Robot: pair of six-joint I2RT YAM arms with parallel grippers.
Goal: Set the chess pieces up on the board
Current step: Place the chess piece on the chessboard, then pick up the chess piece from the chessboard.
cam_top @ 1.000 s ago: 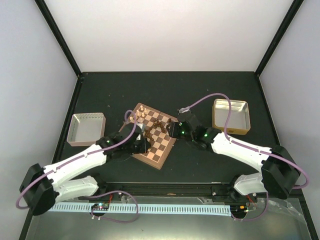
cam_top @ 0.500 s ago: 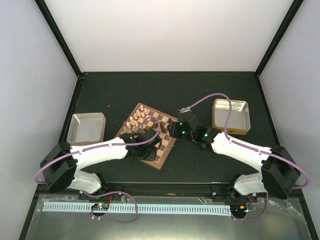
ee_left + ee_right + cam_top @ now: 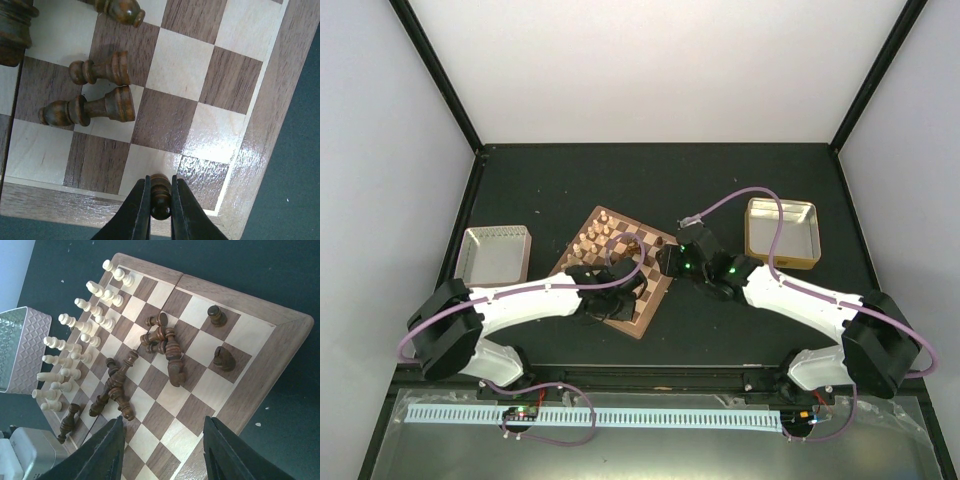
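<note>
Left arm swings right across the board

A second ago the left arm (image 3: 520, 298) lay low, with its elbow (image 3: 438, 342) folded down near the bottom left corner and its wrist at the near-left edge of the board (image 3: 642, 328). The elbow has since risen and come inward, the forearm has stretched out to the right, and the left pincer (image 3: 623, 297), closed on a dark piece (image 3: 160, 199), now sits over the board's near squares close to the near corner. Most of that sweep came in the first half second, with only a small further shift since. The lilac cable (image 3: 636, 255) loop went with the wrist, from the far-left edge to mid-board, uncovering more of the pale pieces (image 3: 592, 238).
</note>
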